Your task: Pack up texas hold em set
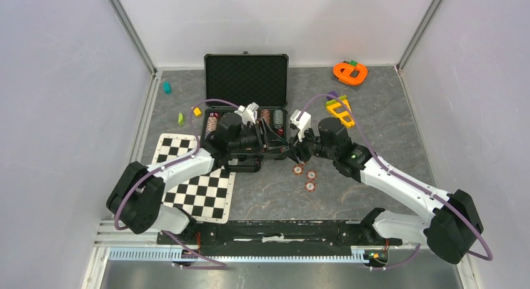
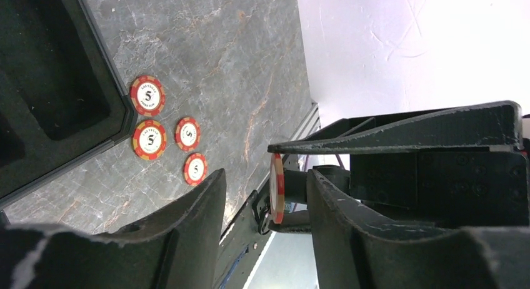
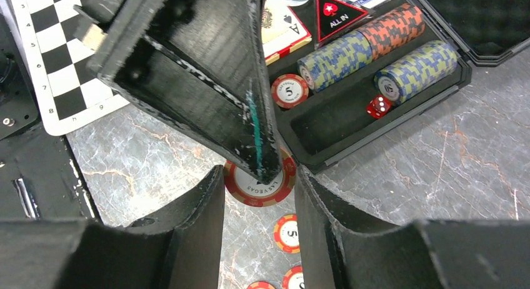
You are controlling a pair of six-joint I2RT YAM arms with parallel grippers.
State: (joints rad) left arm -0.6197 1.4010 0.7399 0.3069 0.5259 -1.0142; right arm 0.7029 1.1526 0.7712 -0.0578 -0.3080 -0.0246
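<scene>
Grey marble tabletop (image 1: 400, 114), open case (image 1: 246, 82) near its far edge. The right gripper (image 3: 258, 176) is clamped on a chip (image 3: 256, 190) at the case's front corner, left gripper (image 2: 265, 176) jaws apart around it, loose chips (image 1: 310, 174) nearby.

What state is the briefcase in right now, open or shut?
Open: the briefcase lid stands back with its foam showing, and chip stacks lie exposed inside.

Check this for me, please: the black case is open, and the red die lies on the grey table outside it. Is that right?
Not quite. The black case is open, but the red die lies inside it, in a foam compartment near the blue-yellow chip stack. The right wrist view shows this.
</scene>
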